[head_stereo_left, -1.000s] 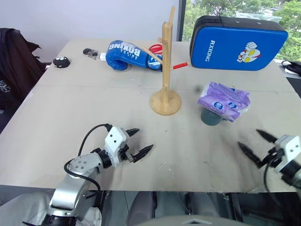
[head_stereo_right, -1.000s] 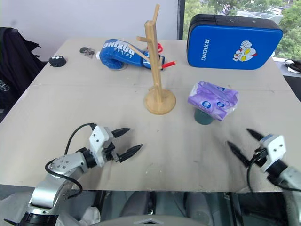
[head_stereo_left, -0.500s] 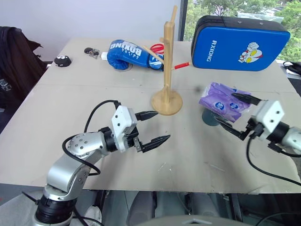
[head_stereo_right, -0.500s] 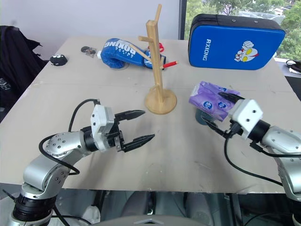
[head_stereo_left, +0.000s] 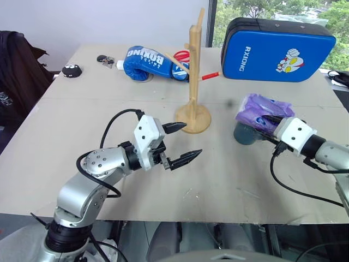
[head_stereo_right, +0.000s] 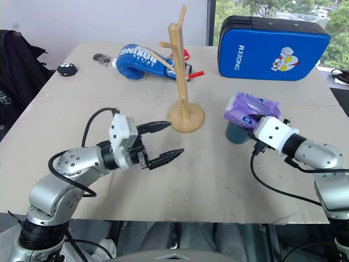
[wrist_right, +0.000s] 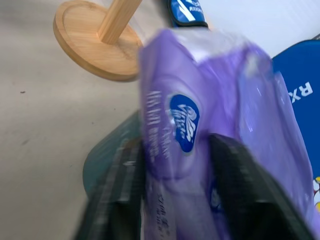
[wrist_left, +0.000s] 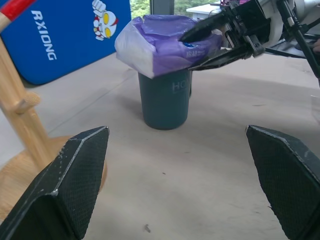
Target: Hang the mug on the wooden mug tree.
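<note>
The teal-blue mug (head_stereo_left: 245,134) stands upright on the table, right of the wooden mug tree (head_stereo_left: 193,71). A purple plastic packet (head_stereo_left: 263,111) lies over its mouth and hides the inside. My right gripper (head_stereo_left: 268,120) reaches in from the right and is shut on that packet, one finger on each side of it (wrist_right: 200,125). In the left wrist view those fingers (wrist_left: 216,26) pinch the packet above the mug (wrist_left: 165,100). My left gripper (head_stereo_left: 192,140) hovers open and empty in front of the tree's round base (head_stereo_left: 192,118), pointing toward the mug.
A blue boxing glove (head_stereo_left: 146,58) lies behind the tree, which has a red-tipped peg. A big blue pad (head_stereo_left: 276,50) stands at the back right. A small black object (head_stereo_left: 71,70) sits at the far left. The table's front edge (head_stereo_left: 180,221) runs below my arms.
My right gripper swung in from the table's front right to the packet and closed on it. My left gripper rose and moved toward the tree's base, still open.
</note>
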Controlling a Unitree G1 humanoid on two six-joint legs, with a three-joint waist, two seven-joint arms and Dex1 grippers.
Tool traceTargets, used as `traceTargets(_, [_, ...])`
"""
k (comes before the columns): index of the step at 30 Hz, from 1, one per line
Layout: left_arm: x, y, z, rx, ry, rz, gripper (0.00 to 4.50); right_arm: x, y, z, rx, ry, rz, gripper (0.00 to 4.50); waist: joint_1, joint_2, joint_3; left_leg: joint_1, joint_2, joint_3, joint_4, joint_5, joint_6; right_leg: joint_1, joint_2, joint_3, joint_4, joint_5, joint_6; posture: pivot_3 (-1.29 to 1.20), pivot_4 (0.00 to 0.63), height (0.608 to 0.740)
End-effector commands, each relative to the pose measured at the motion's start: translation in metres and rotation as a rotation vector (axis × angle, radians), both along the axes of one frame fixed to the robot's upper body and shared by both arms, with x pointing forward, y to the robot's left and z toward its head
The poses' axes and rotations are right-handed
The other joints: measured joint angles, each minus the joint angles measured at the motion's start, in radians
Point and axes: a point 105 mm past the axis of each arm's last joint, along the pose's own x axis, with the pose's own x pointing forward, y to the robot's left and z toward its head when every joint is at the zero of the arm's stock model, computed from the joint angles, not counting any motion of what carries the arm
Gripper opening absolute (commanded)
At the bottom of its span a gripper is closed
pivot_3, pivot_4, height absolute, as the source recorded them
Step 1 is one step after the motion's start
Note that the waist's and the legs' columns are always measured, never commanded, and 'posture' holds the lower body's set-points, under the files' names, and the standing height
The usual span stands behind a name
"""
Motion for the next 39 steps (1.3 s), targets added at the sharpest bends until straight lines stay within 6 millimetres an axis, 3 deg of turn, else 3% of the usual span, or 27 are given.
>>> traceTargets(1, [-0.006,-0.004,0.008,-0.010,-0.042,-0.017,4.50,-0.003,0.005,0.010,-0.013,-0.053,0.026,0.17,0.000,0.000,0.000,0.000,0.000,0.000,0.000,0.000,0.000,0.000,0.000,0.000,0.000,0.000,0.000,0.00,0.150,0.737])
traceTargets(7, [-0.005,-0.003,0.011,-0.017,-0.051,-0.009,4.50,-0.006,0.009,0.023,0.020,-0.106,0.045,0.03,-0.001,0.000,0.000,0.000,0.000,0.000,0.000,0.000,0.000,0.000,0.000,0.000,0.000,0.000,0.000,0.00,0.150,0.737])
traceTargets(10, [-0.003,-0.005,0.018,-0.047,-0.063,-0.011,4.50,-0.004,0.008,0.041,0.027,-0.172,0.037,0.03,-0.001,0.000,0.000,0.000,0.000,0.000,0.000,0.000,0.000,0.000,0.000,0.000,0.000,0.000,0.000,0.00,0.150,0.737])
traceTargets(13, [-0.004,-0.011,0.025,-0.078,-0.070,-0.032,4.50,0.002,-0.006,0.062,0.024,-0.244,-0.022,0.03,0.000,0.000,0.000,0.000,0.000,0.000,0.000,0.000,0.000,0.000,0.000,0.000,0.000,0.000,0.000,0.00,0.150,0.737])
traceTargets(17, [-0.004,-0.019,0.037,-0.119,-0.084,-0.047,4.50,0.011,-0.047,0.074,0.016,-0.247,-0.148,0.03,0.004,0.000,0.001,0.000,0.000,0.000,0.000,0.000,0.000,0.000,0.000,0.000,0.000,0.000,0.000,0.00,0.150,0.737])
traceTargets(21, [-0.004,-0.030,0.046,-0.173,-0.077,-0.089,4.50,0.026,-0.106,0.058,0.042,-0.155,-0.349,0.03,0.010,-0.001,0.001,-0.001,-0.001,0.001,0.001,0.000,0.000,0.001,-0.001,-0.001,0.000,0.000,0.000,0.00,0.150,0.737])
traceTargets(24, [-0.005,-0.042,0.046,-0.178,-0.083,-0.129,4.50,0.040,-0.141,0.042,0.093,-0.104,-0.464,0.03,0.003,0.000,0.001,0.000,-0.001,0.004,0.001,0.000,0.000,0.001,-0.001,0.000,0.000,0.000,0.000,0.00,0.150,0.737])
traceTargets(27, [-0.001,-0.048,0.048,-0.184,-0.094,-0.134,4.50,0.052,-0.168,0.017,0.032,-0.050,-0.541,0.03,-0.006,0.000,0.001,0.000,-0.001,0.005,0.000,0.001,-0.002,0.001,-0.001,0.001,0.000,0.000,0.000,0.00,0.150,0.737])
traceTargets(28, [0.001,-0.048,0.048,-0.182,-0.098,-0.134,4.50,0.055,-0.171,0.013,0.007,-0.044,-0.543,0.70,-0.010,0.001,0.001,0.001,-0.001,0.005,0.000,0.002,-0.004,0.001,0.000,0.001,0.000,0.000,0.000,0.00,0.150,0.737])
traceTargets(30, [0.003,-0.047,0.049,-0.179,-0.102,-0.134,4.50,0.059,-0.171,0.016,-0.005,-0.063,-0.527,1.20,-0.012,0.001,0.001,0.001,-0.001,0.006,-0.001,0.003,-0.004,0.000,0.000,0.002,0.000,0.000,0.000,0.00,0.150,0.737])
traceTargets(32, [0.004,-0.045,0.051,-0.179,-0.107,-0.133,4.50,0.061,-0.169,0.023,0.002,-0.090,-0.506,2.39,-0.011,0.002,0.002,0.001,-0.001,0.005,-0.001,0.003,-0.005,0.000,0.000,0.002,0.000,0.000,0.000,0.00,0.150,0.737])
traceTargets(35, [0.003,-0.043,0.052,-0.182,-0.108,-0.132,4.50,0.051,-0.157,0.030,0.048,-0.074,-0.434,3.54,-0.006,0.002,0.002,0.000,-0.001,0.004,0.000,0.003,-0.005,-0.001,0.000,0.002,0.000,0.000,0.000,0.00,0.150,0.737])
traceTargets(37, [0.002,-0.040,0.049,-0.170,-0.100,-0.125,4.50,0.041,-0.137,0.038,0.162,-0.049,-0.358,4.34,-0.001,0.002,0.002,0.000,0.000,0.003,0.000,0.003,-0.005,0.000,0.000,0.002,0.000,0.000,0.000,0.00,0.150,0.737])
traceTargets(39, [0.002,-0.036,0.044,-0.150,-0.089,-0.112,4.50,0.028,-0.108,0.042,0.313,0.000,-0.236,4.34,0.001,0.002,0.002,-0.001,0.001,0.001,0.000,0.003,-0.005,0.000,0.000,0.001,0.000,0.000,0.000,0.00,0.150,0.737])
